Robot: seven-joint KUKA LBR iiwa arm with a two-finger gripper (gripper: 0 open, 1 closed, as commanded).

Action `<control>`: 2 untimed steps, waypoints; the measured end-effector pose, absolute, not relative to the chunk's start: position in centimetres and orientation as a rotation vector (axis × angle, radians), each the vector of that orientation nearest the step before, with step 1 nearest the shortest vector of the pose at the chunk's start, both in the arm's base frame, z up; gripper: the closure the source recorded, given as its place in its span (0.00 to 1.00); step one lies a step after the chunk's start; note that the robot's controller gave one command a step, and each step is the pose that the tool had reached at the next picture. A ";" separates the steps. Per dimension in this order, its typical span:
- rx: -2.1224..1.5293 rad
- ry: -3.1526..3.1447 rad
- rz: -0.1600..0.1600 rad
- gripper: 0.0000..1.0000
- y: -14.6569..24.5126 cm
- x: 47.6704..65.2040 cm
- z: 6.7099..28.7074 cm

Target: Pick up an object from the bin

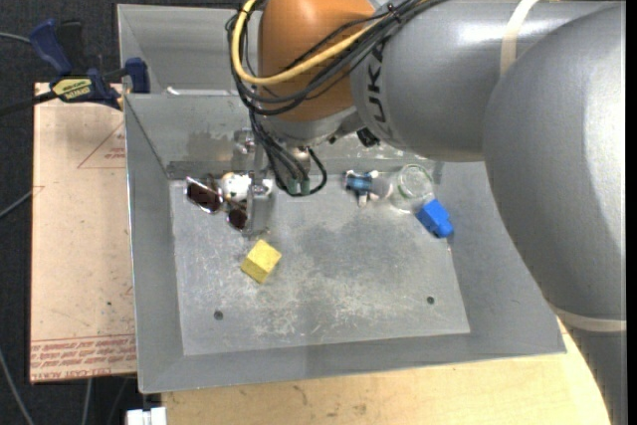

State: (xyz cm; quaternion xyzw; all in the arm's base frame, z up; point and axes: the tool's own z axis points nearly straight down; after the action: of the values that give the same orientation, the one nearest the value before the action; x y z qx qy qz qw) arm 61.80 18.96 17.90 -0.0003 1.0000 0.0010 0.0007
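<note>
Grey arm (478, 85) reaching from right, orange-capped wrist (309, 45), pincer (259, 200) pointing down

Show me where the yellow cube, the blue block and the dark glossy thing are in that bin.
yellow cube (262, 261), camera view, on its top face.
blue block (435, 219), camera view, on its upper side.
dark glossy thing (204, 195), camera view, on its left dark part.

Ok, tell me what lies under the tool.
Under the tool lie dark sunglasses and a small white thing, near the bin's left wall. The arm covers whatever lies behind them.
</note>
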 end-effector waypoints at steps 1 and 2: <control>0.099 3.133 0.006 0.00 20.2 62.5 11.8; 0.214 3.135 0.002 0.00 20.5 62.4 7.8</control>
State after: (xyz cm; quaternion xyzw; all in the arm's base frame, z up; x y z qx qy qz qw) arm 62.39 20.47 7.81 0.0682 0.9977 0.0007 -0.0002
